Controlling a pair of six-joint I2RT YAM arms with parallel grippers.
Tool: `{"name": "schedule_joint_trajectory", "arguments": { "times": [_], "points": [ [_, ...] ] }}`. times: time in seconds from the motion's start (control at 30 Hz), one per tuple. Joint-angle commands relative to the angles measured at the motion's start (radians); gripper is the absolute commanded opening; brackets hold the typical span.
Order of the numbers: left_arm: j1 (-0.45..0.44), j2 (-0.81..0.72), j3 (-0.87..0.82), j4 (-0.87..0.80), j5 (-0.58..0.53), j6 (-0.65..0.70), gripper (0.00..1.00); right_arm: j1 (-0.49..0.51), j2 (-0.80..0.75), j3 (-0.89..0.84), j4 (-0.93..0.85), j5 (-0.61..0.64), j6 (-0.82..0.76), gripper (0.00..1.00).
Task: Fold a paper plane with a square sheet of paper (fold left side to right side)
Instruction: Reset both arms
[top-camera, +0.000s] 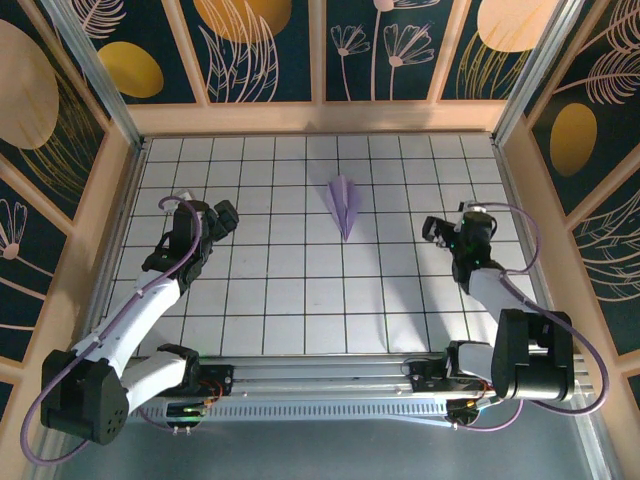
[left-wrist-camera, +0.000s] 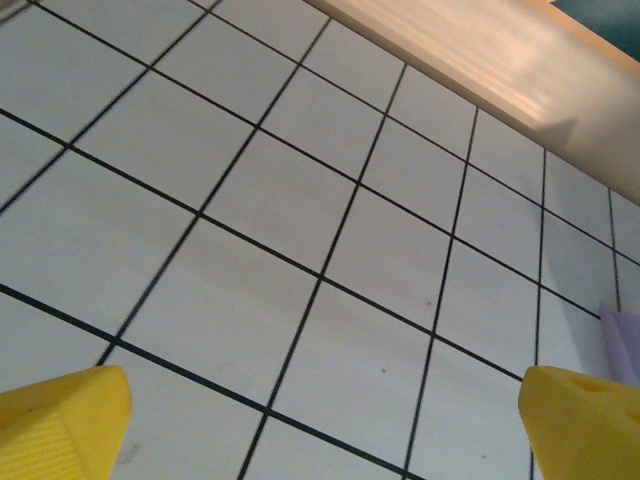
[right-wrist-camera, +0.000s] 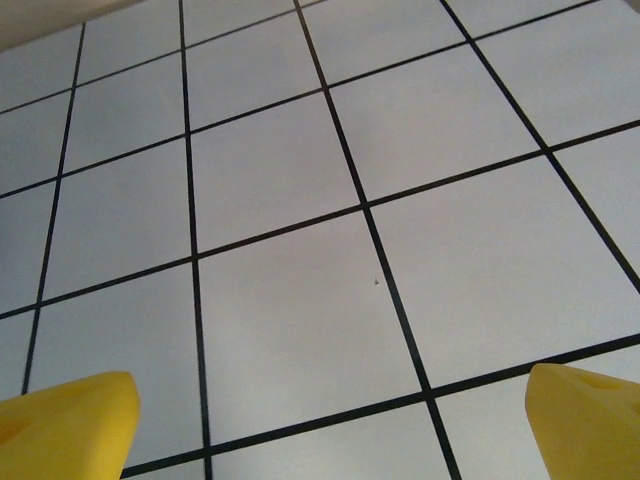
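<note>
The paper plane, a slim pale lavender dart with a centre crease, lies flat on the white grid table, its nose pointing toward me. A sliver of its lavender edge shows at the right border of the left wrist view. My left gripper hovers well to the plane's left, open, with nothing between its yellow fingertips. To the plane's right my right gripper also stands open and empty, its yellow fingertips wide apart over bare tiles.
Wooden rails and dark floral wall panels fence the table at the back and both sides. A pale wooden rail runs along the top of the left wrist view. Both arm bases sit on the metal bar at the near edge.
</note>
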Motion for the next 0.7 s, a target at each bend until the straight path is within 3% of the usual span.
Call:
{"name": "schedule_joint_trajectory", "arguments": {
  "times": [0.0,0.17,0.37,0.47,0.57,0.67],
  "points": [
    [0.010,-0.001,0.008,0.022,-0.086,0.069,0.99,-0.024,0.020,-0.090,0.351,0.008,-0.050,0.99],
    [0.011,-0.021,-0.039,0.103,-0.200,0.163,0.99,-0.031,0.133,-0.134,0.580,-0.078,-0.045,0.99],
    [0.026,-0.059,-0.193,0.379,-0.366,0.323,0.99,-0.030,0.257,-0.130,0.808,-0.119,-0.098,0.99],
    [0.060,-0.044,-0.240,0.483,-0.371,0.372,0.99,-0.032,0.302,-0.160,0.883,-0.140,-0.103,0.99],
    [0.085,-0.011,-0.299,0.633,-0.348,0.436,0.99,-0.036,0.365,-0.247,1.130,-0.137,-0.089,0.99],
    [0.099,0.042,-0.345,0.772,-0.343,0.499,0.99,-0.053,0.357,-0.241,1.098,-0.120,-0.061,0.99]
  ]
}}
